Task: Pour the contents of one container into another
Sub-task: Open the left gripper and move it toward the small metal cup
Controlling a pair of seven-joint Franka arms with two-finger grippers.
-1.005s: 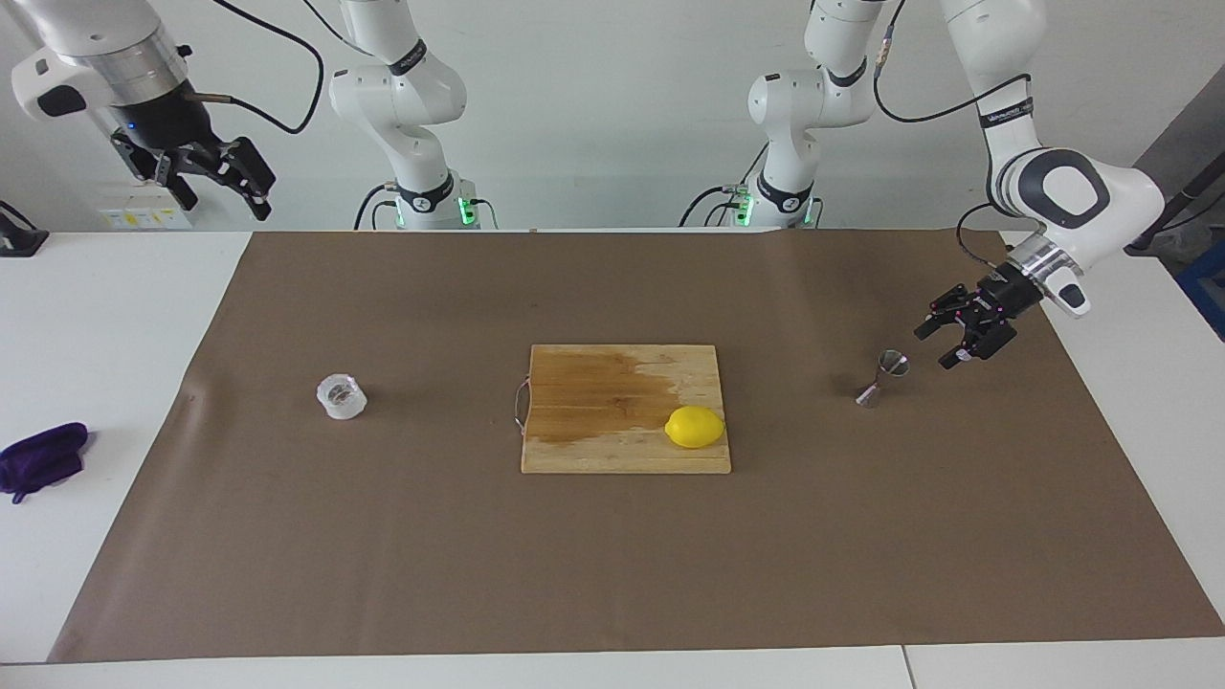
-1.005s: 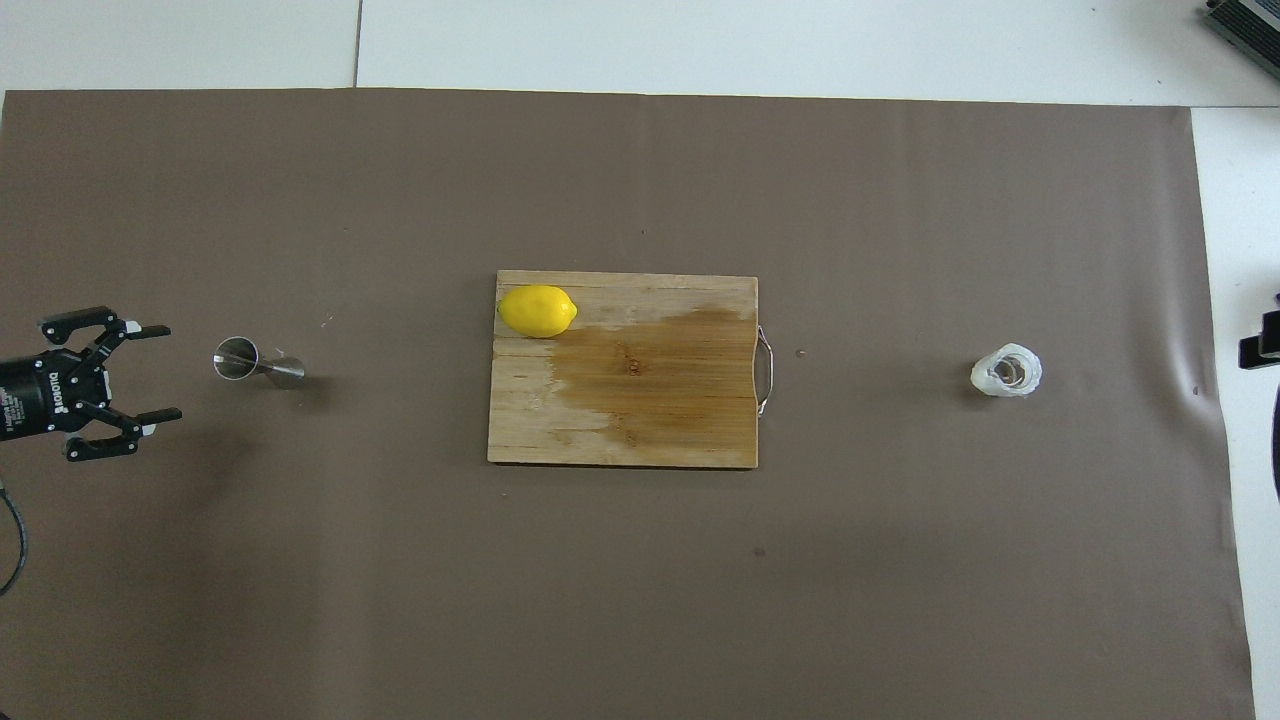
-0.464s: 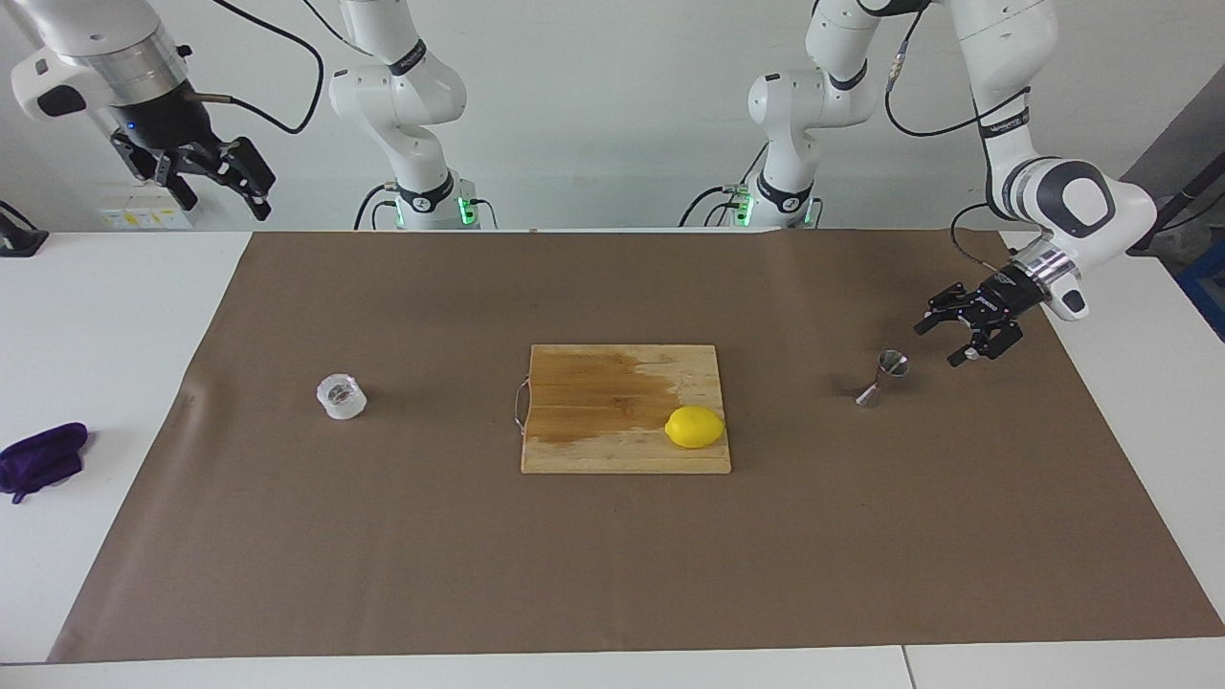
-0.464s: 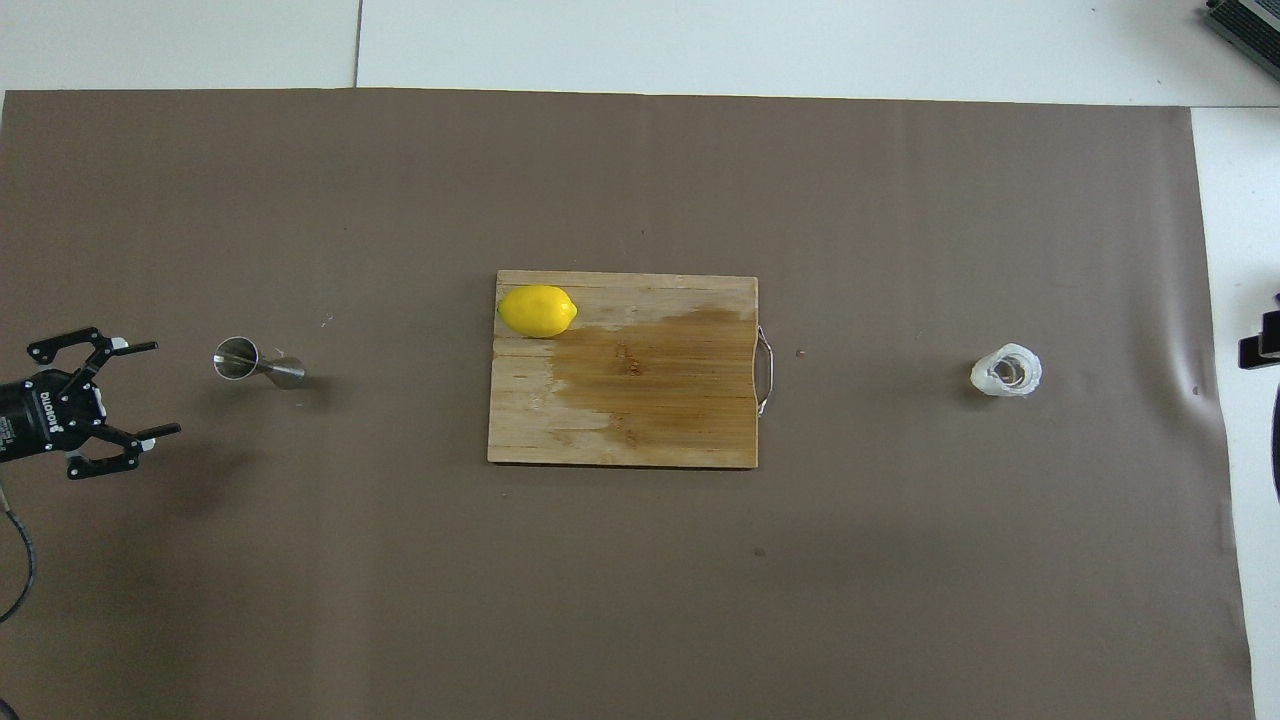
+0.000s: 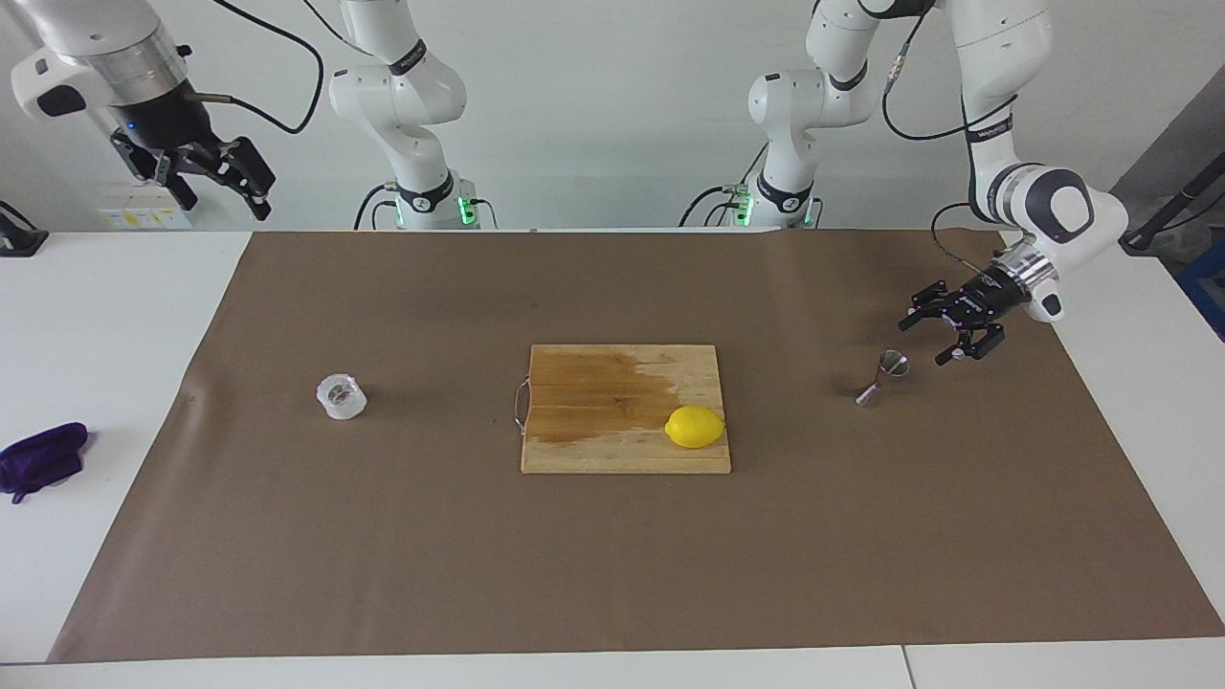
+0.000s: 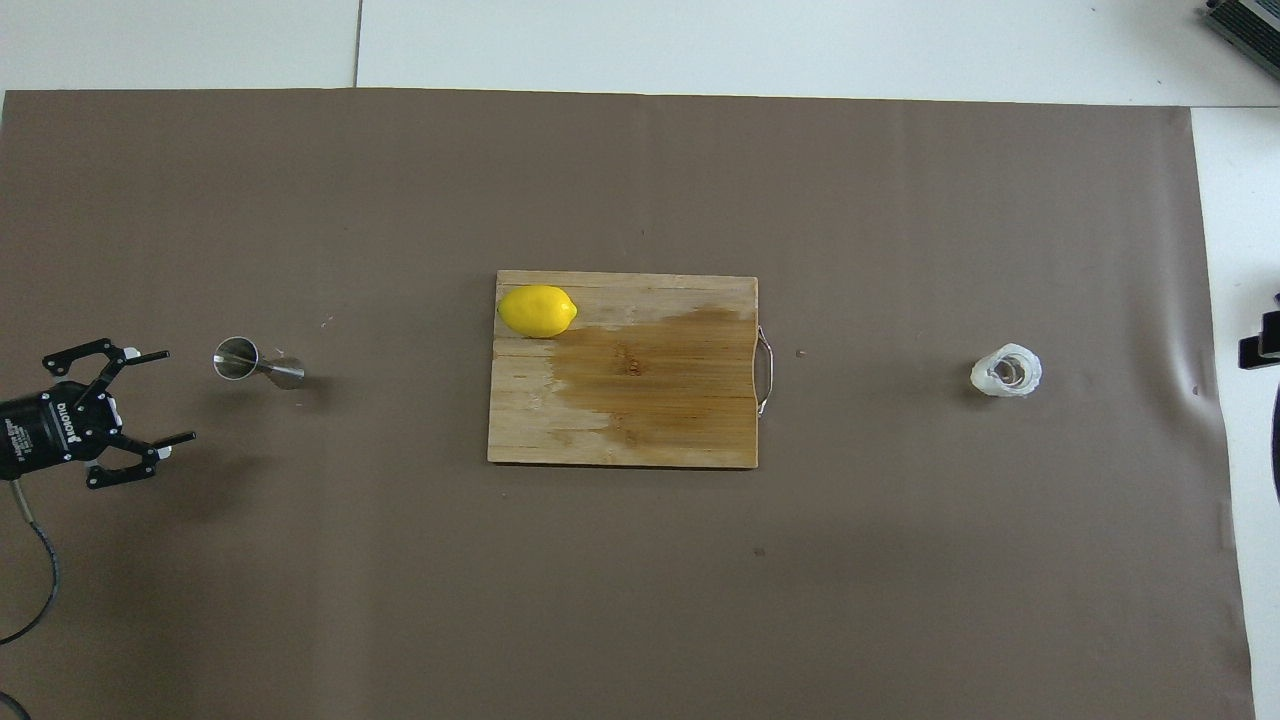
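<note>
Looking from my station, I see the left gripper [image 5: 930, 341] with fingers apart, low just beside the upright jigger [image 5: 883, 378]. The right gripper [image 5: 222, 187] waits high, also spread, empty. The cup [image 5: 342, 396] stands toward its end of the worktop [image 5: 124, 316].

**Two white Franka arms: external features**

Glossy white jointed links with dark grey joint caps; green lights glow at both bases, upper centre. Black cables trail along the links. Black skeletal left gripper [image 5: 935, 340] and right gripper [image 5: 225, 191] follow silver wrist flanges.
</note>
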